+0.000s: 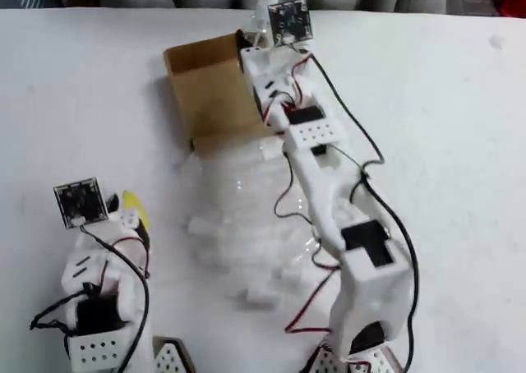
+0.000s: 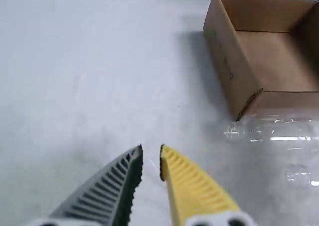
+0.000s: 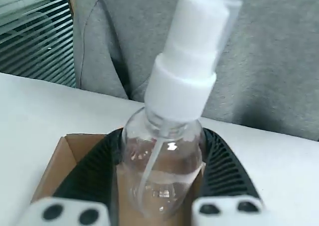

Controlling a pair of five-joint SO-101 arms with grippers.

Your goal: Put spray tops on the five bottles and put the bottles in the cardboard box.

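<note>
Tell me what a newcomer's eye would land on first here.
First, the clear bottle with its white spray top, clamped in the right pincer at the open cardboard box. Next, the left pincer, grey and yellow and barely parted, holding nothing over the white table beside the box. Between the arms, more clear bottles lie in a heap.

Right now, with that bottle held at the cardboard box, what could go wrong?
The bottle is clamped by the right arm's jaws on its smooth round body; it might slip or topple on release. The cardboard box has the arm across its rim, so a low descent could shove it. Clear bottles lying loose beside the box could roll if bumped.
</note>
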